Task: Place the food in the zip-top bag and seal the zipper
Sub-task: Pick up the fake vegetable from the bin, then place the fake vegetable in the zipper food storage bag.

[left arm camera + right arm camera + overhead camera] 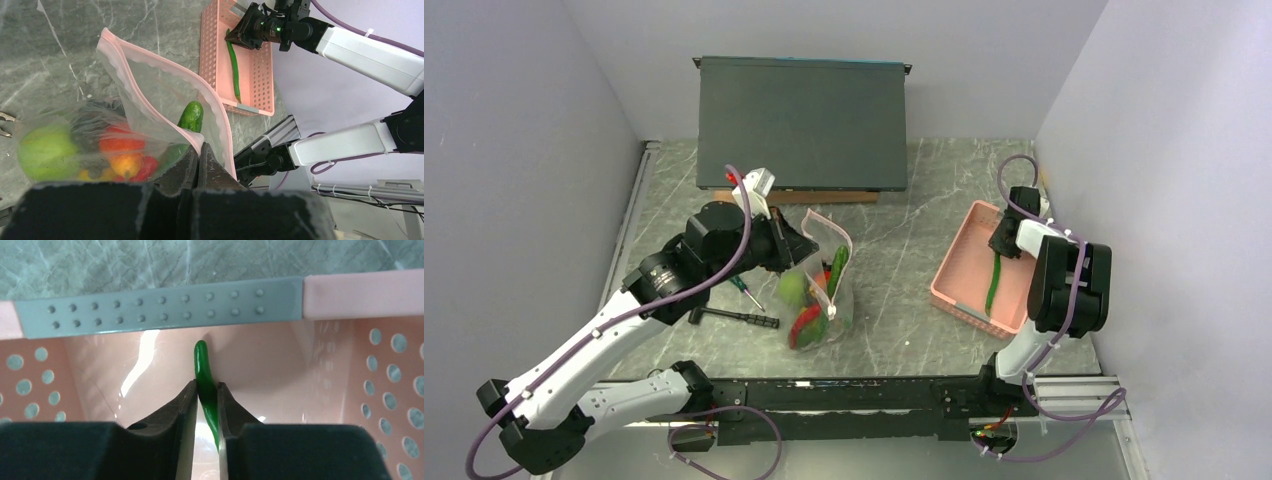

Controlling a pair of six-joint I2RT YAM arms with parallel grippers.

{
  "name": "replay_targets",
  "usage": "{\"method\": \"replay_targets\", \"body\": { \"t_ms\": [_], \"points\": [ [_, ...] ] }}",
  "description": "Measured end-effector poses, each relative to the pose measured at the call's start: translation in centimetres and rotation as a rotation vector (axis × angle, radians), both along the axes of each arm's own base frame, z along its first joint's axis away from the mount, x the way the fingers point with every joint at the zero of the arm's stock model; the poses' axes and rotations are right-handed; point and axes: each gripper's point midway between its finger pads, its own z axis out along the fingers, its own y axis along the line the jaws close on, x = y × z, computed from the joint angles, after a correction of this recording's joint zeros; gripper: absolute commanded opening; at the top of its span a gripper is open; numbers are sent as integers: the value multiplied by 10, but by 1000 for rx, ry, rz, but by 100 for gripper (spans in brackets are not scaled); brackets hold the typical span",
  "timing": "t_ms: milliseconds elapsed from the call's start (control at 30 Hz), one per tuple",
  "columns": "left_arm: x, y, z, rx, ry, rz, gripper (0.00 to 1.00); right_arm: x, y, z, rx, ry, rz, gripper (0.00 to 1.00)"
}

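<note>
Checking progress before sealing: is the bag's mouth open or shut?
Open: on the zip-top bag the zipper edges gape apart, a cucumber poking out.

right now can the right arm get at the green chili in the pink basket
Probably yes: its jaws are down inside the basket, closed against both sides of the green chili, and nothing lies between or over them.

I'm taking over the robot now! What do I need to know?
Left pincer: shut on the rim of the clear pink-edged plastic bag, mouth open.
Right pincer: shut on the thin green chili pepper in the pink perforated plastic basket.
Done: round lime-green fruit, red pieces, orange piece, dark green cucumber in the bag.
Left: bag the pepper, seal the pink zipper strip.
</note>
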Motion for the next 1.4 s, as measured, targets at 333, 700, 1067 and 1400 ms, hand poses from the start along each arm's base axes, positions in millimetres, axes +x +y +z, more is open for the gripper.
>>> {"method": "replay_targets", "body": {
  "t_ms": [333, 700, 1067, 1400],
  "points": [
    [-4, 5, -2, -25, 15, 19, 0, -14, 31, 16, 61, -37, 74, 0],
    [-3, 3, -10, -40, 40, 30, 0, 0, 85, 150, 70, -412, 238, 0],
    [-2, 2, -9, -50, 36, 31, 0, -33, 245, 381, 252, -971, 701, 0],
    [3, 3, -6, -72, 36, 65, 0, -75, 344, 480, 475, -1250, 928, 0]
  ]
}}
